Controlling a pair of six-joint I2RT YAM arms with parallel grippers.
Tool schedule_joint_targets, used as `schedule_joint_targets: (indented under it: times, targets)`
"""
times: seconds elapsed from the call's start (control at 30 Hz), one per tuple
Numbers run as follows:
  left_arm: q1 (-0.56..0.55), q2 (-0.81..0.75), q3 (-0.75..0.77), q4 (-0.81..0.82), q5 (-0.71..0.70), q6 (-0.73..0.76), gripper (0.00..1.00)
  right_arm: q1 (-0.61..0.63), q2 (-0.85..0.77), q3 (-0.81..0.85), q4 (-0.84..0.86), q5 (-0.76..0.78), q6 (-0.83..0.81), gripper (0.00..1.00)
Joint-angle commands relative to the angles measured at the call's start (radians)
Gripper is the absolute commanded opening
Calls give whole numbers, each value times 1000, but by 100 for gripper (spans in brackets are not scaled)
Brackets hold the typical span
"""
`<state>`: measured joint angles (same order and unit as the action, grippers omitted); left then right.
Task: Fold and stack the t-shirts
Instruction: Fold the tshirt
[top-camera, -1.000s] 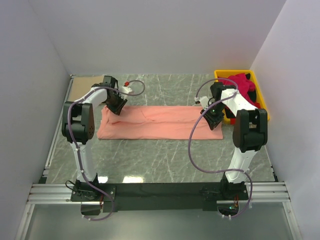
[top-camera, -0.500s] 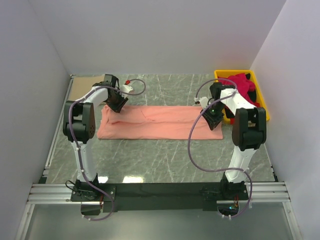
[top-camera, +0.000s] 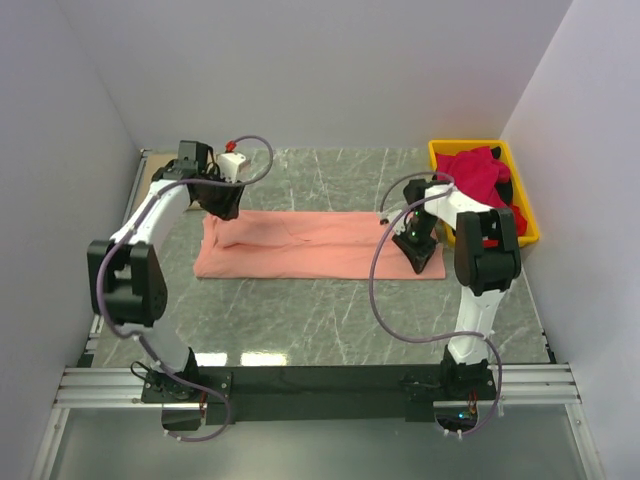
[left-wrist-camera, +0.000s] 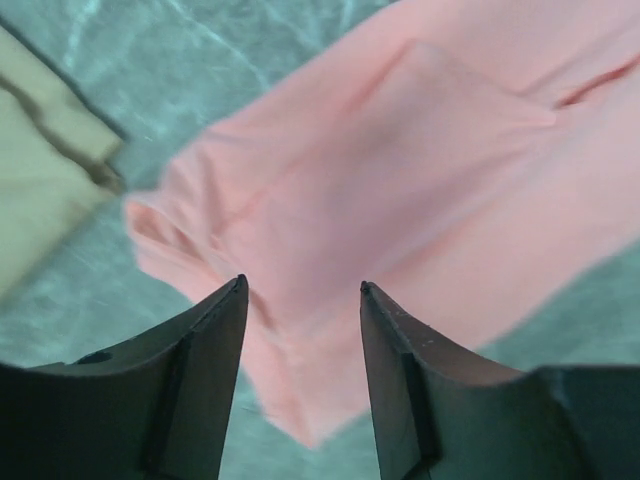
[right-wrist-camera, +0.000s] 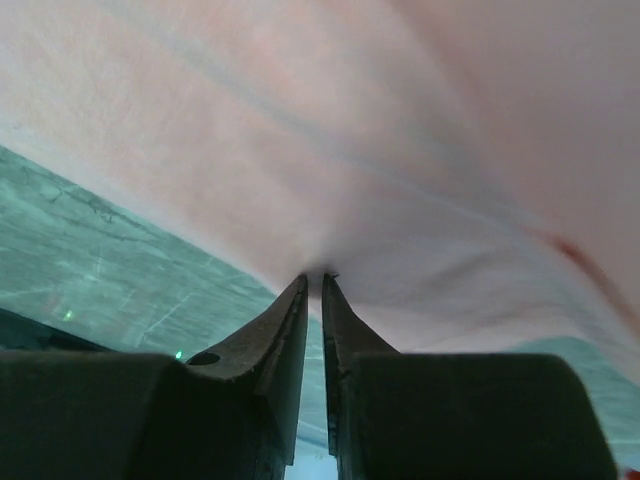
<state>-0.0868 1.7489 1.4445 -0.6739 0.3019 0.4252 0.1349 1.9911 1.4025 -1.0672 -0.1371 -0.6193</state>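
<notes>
I see the pink t-shirt (top-camera: 310, 245) folded into a long flat band running left to right across the middle of the tabletop (top-camera: 300, 320). Its right end lies flat under the right end effector (right-wrist-camera: 313, 278). A tan t-shirt (left-wrist-camera: 40, 180) lies near its far-left corner, not touching. Red t-shirts (top-camera: 475, 172) are heaped in the yellow bin (top-camera: 525, 215).

A yellow plastic bin (top-camera: 447, 146) stood at the far right corner of a grey-green marbled table (top-camera: 320, 320). Plain white walls (top-camera: 320, 70) enclosed three sides.
</notes>
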Motion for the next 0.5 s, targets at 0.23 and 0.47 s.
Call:
schedule_joint_targets:
  times: [0.23, 0.47]
  targets:
    - [-22, -230, -283, 31, 33, -328, 44, 112, -118, -269, -97, -24, 23, 15]
    - [-178, -133, -323, 106, -88, -388, 39, 123, -300, -308, -175, -171, 0, 18]
